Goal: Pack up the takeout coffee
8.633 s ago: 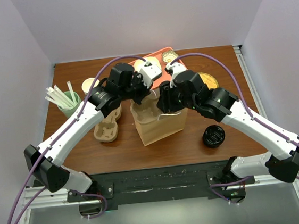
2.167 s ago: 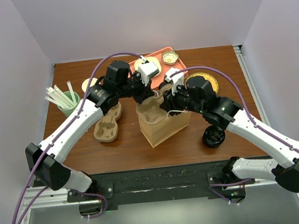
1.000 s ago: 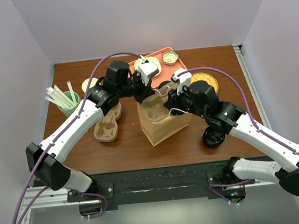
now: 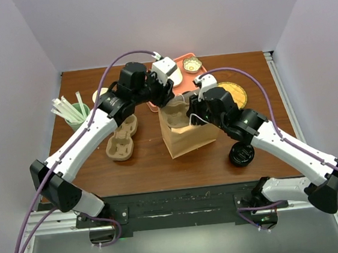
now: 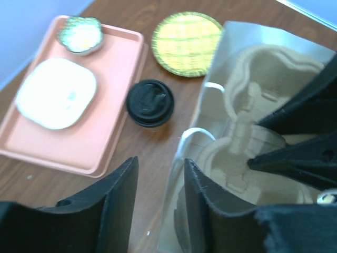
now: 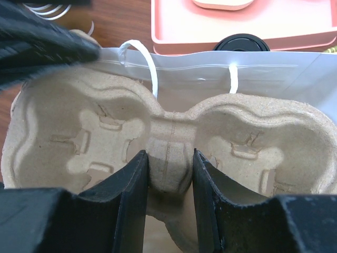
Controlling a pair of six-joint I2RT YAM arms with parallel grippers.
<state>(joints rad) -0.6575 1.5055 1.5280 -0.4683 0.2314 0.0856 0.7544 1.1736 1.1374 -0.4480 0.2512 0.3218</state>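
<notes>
Takeout coffee (image 5: 150, 103) beside bag (image 5: 231, 37), carrier (image 6: 79, 137) inside

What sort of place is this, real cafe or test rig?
Likely a lab mock-up of a cafe counter: bare white walls around a table with paper bag, cup carrier and takeout coffee.

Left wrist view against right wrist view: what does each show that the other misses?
Only the left wrist view shows in full the round yellow plate, the white plate and the black-lidded takeout coffee cup, standing beside the pink plastic tray. Only the right wrist view shows up close the right hand pinching the middle ridge of the moulded pulp cup carrier. Both show the open paper bag with that carrier inside.
</notes>
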